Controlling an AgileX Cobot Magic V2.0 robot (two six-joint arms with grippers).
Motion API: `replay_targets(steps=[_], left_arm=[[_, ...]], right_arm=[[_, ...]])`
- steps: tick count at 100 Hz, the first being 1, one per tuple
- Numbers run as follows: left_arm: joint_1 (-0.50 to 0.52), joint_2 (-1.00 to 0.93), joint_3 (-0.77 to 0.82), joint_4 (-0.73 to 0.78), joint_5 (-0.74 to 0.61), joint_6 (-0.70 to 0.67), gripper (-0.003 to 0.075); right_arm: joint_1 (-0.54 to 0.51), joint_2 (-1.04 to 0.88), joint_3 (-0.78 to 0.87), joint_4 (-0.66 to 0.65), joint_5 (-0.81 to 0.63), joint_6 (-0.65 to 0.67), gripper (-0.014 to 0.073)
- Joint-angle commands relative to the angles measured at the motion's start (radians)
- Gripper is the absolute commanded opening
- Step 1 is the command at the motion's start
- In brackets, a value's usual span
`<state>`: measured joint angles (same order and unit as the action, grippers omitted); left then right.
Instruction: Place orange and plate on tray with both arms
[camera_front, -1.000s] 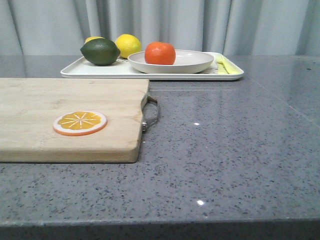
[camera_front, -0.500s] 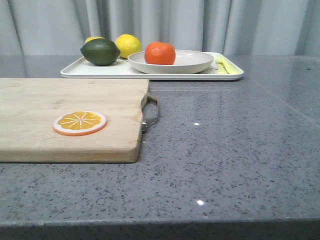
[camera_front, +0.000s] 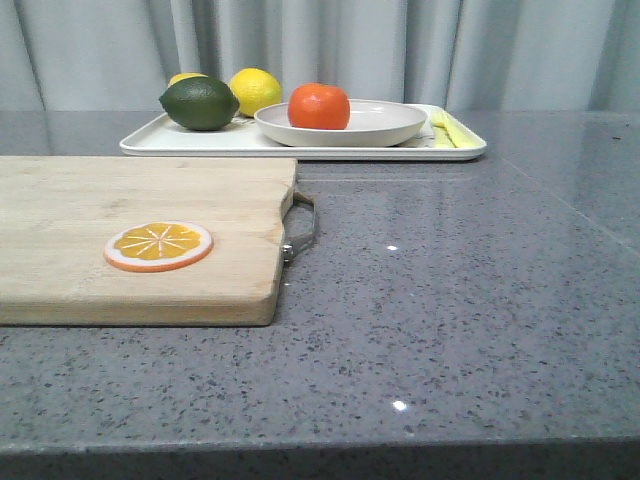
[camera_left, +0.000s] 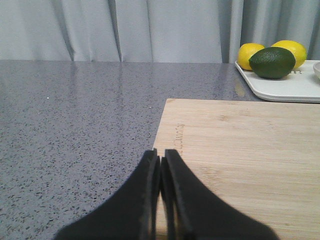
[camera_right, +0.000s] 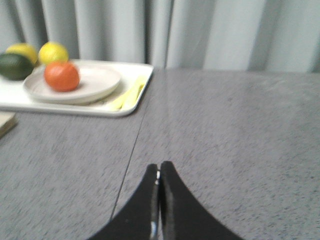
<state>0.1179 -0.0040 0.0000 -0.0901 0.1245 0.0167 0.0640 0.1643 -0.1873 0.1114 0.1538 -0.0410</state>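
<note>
The orange sits in the beige plate, and the plate rests on the white tray at the back of the table. In the right wrist view the orange, plate and tray show far from my right gripper, which is shut and empty over the grey table. My left gripper is shut and empty over the near edge of the wooden cutting board. Neither gripper shows in the front view.
A green lime and two yellow lemons lie on the tray's left part. An orange slice disc lies on the cutting board, whose metal handle sticks out right. Yellow strips lie at the tray's right end.
The whole front view has shifted very slightly; the objects have not moved relative to each other.
</note>
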Motion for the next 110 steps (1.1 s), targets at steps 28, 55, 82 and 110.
replay_targets(steps=[28, 55, 82, 110], left_arm=[[0.000, -0.031, 0.023, 0.000, -0.077, -0.002, -0.0019], [0.000, -0.031, 0.023, 0.000, -0.077, -0.002, -0.0019], [0.000, -0.031, 0.023, 0.000, -0.077, -0.002, -0.0019], [0.000, -0.031, 0.023, 0.000, -0.077, -0.002, -0.0019]], right_arm=[[-0.092, -0.086, 0.102, -0.187, -0.210, 0.205, -0.0064], [-0.092, -0.196, 0.217, -0.187, -0.265, 0.205, -0.0064], [-0.093, -0.195, 0.215, -0.187, -0.264, 0.205, -0.0064], [-0.093, -0.195, 0.215, -0.187, -0.264, 0.205, -0.0064]])
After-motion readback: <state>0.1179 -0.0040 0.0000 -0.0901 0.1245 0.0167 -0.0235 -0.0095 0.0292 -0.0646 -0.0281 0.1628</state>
